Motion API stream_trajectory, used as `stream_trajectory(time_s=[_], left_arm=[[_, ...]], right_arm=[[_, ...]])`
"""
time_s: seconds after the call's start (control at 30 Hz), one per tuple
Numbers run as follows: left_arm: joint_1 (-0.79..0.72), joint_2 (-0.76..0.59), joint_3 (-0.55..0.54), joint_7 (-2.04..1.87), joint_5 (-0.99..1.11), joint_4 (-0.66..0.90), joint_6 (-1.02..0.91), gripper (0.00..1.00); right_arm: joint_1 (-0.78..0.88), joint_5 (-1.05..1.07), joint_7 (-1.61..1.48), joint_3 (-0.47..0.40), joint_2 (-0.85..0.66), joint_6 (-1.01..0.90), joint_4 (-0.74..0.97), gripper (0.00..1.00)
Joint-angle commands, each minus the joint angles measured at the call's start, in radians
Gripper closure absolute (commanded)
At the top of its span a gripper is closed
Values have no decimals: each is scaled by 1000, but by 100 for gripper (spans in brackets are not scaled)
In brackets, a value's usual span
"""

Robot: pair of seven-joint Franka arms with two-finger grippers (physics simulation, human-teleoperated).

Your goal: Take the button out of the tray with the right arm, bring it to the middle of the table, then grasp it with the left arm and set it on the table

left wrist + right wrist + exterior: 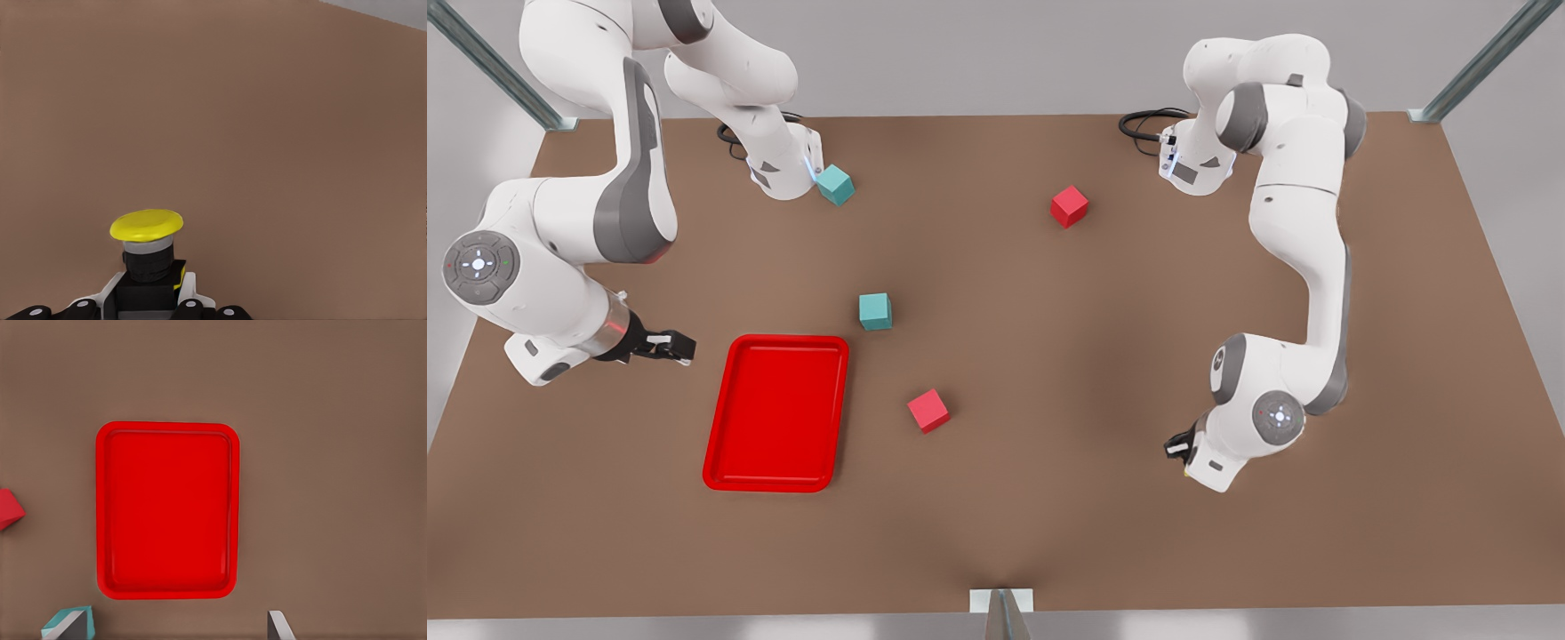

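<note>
Item – button [147, 225], yellow cap up, sitting between the pads of the left end effector [152, 300], which is clenching on the dark boxy body from both sides. Hazard, as a judgement: the hold is looking low on a very small body, so the button could be slipping or tipping if the arm is lowering fast. How high it is hanging above the table [1049, 498] cannot be told, and letting go too early would be dropping it. In the front view this end effector is sitting at the right, near the front edge, with bare brown surface around it. Item – tray [775, 412], red, lying at the front view's left with nothing in it. Item – right end effector [665, 345], just beside the tray's far corner, waiting – fingers spread wide, gripping nothing. Item – nearer red cube [928, 411] and nearer teal cube [875, 311], between the arms and well apart from the button. Item – far red cube [1069, 206] and far teal cube [836, 185], the latter touching or nearly touching an arm's base.
</note>
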Motion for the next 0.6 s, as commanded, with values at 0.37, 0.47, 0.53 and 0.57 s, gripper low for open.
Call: stream_trajectory(time_s=[0.37, 0.47, 0.53, 0.57], left_arm=[[-174, 21, 1, -1449, 814, -63, 189, 65], [-185, 35, 1, -1745, 901, -97, 189, 65], [-192, 35, 1, -1914, 952, -129, 190, 65], [-195, 35, 1, -1987, 995, -147, 189, 65]], right_arm=[[0, 1, -8, -1, -2, -2, 0, 0], [0, 1, -8, -1, -2, -2, 0, 0], [0, 3, -9, -1, 0, -2, 1, 0], [0, 3, -9, -1, 0, -2, 1, 0]])
